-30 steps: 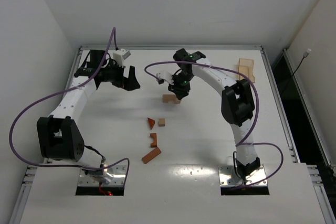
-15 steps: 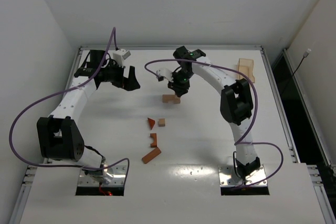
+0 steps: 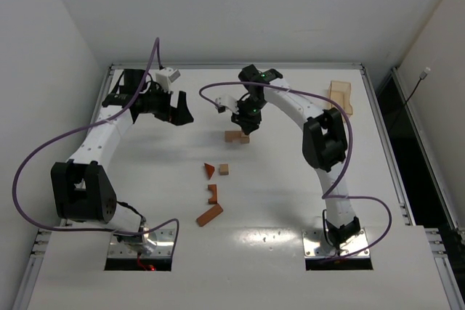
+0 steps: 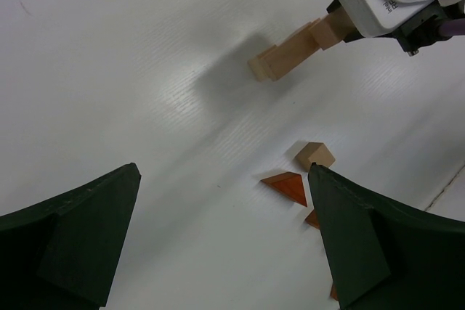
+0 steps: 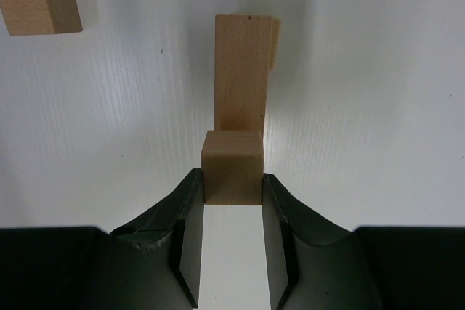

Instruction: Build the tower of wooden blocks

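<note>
Right gripper [image 5: 232,179] is closed on a held cube [image 5: 232,167], jaws snug on its two side faces. It sits over the near end of the tan bar [image 5: 243,70]. Can't tell whether the cube rests on the bar or is just above it.
Tower [image 3: 235,136] is only these pale pieces so far, mid-table toward the far side, directly under the right gripper [image 3: 245,125]. A second pale piece peeks out at the bar's far right corner in the right wrist view.
Left gripper [image 4: 223,168] has its jaws wide apart and holds nothing. It hangs well left of the tower, with bare table [image 3: 290,201] between them.

Around it:
- loose cube [image 3: 224,169] and triangle [image 3: 209,170] side by side, near side of the tower, apart from it
- L-piece [image 3: 213,194] and brown bar [image 3: 209,215] closer to the bases
- tray [image 3: 340,96] at far right, well apart
- nothing lies between the loose pieces and the tower; the right arm and its purple cable arch over the far side

Materials:
- bar and both cubes are pale unfinished wood with square edges, faint grain on the bar top
- triangle, L-piece and brown bar are reddish-brown
- table is matte white with fine ribbing
- fingers are dark plastic
</note>
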You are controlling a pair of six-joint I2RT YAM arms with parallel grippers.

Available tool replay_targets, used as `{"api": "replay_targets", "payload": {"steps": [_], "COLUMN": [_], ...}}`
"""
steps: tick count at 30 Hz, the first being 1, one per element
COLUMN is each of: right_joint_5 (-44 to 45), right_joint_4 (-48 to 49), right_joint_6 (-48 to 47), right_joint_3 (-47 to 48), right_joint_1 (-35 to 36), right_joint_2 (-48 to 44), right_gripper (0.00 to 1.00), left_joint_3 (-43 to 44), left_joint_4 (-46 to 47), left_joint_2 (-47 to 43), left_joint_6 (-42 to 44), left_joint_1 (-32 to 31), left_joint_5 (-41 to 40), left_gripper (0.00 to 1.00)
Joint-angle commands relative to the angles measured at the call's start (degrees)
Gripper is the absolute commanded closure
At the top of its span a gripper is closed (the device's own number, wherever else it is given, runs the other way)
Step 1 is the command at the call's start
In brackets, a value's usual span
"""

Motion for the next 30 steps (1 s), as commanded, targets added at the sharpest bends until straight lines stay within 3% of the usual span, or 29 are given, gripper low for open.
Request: {"api": "replay_targets", "payload": {"steps": [1, 11, 30], "right_joint_5": [-0.9, -0.9, 0.2], "right_joint_4": [0.0, 0.0, 1.1], "right_joint_6": [0.4, 0.4, 1.5], "right_joint_3": [2.7, 2.7, 3.2], "right_joint_1": [-0.3, -0.3, -0.3], "right_joint_2": [1.1, 1.6, 2.2], "right_gripper": [0.96, 0.95, 0.69], "left_joint_3": [1.4, 1.4, 1.4], "left_joint_4": [1.7, 1.7, 1.7], "left_joint_2": [-0.2, -0.2, -0.2], "left_joint_6": [0.2, 0.2, 0.2], "left_joint_1": [0.5, 1.1, 1.6], "left_joint_5": [1.7, 2.3, 2.8], "left_gripper": [0.0, 0.0, 0.0]}}
